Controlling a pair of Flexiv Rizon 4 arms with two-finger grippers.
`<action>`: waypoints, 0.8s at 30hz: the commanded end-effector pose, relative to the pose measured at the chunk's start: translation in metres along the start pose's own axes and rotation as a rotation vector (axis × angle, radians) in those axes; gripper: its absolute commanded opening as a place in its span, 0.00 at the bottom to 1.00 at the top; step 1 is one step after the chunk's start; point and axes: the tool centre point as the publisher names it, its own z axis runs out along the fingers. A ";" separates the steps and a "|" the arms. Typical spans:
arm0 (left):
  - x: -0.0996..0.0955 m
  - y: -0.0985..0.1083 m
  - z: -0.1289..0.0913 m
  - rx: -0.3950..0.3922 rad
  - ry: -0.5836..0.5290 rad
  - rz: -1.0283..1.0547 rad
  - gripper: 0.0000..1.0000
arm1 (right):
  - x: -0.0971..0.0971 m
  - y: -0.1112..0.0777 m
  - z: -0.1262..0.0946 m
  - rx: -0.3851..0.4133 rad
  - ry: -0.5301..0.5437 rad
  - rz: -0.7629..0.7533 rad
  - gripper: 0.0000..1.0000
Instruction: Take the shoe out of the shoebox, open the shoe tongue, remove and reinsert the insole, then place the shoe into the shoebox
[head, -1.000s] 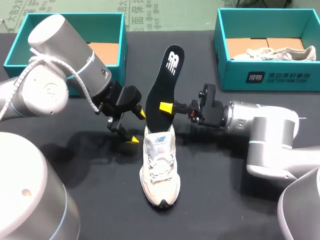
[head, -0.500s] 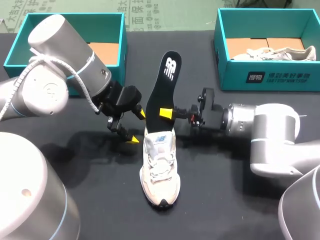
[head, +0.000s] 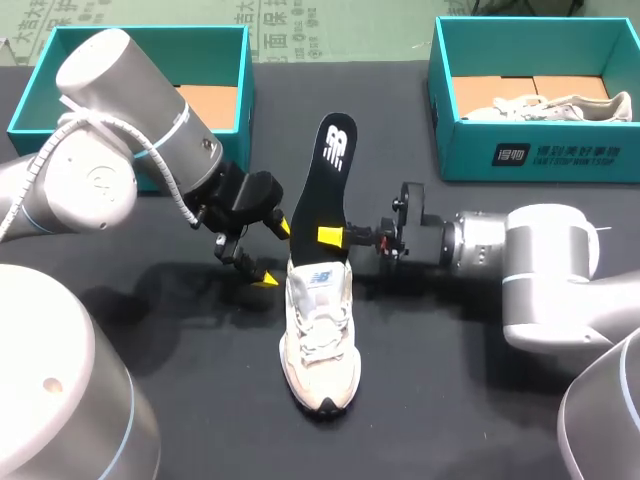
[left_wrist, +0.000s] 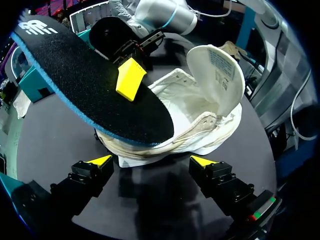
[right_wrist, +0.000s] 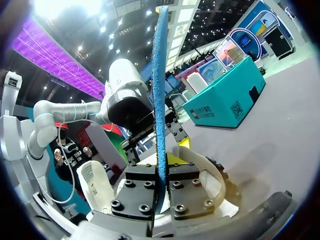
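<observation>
The right jaws are clamped across the black insole, holding it tilted up with its lower end at the collar of the white sneaker. The left jaws stand wide apart and empty just beside the sneaker's heel. The sneaker stands on the black bench with its tongue raised, outside the left shoebox and the right shoebox.

Now lower, closer to the shoe: insole in right claw.

Black table: white shoe upright at centre; teal left shoebox, teal right shoebox at far corners.
</observation>
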 end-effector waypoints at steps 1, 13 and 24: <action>0.000 0.000 0.000 -0.001 0.000 0.001 1.00 | 0.000 -0.002 0.001 0.018 -0.001 0.012 0.00; 0.000 0.000 0.000 -0.001 0.000 0.001 1.00 | 0.000 -0.019 -0.007 0.036 -0.005 0.052 0.00; 0.000 0.000 0.000 -0.001 0.000 0.001 1.00 | 0.004 -0.041 -0.007 0.057 0.022 0.117 0.00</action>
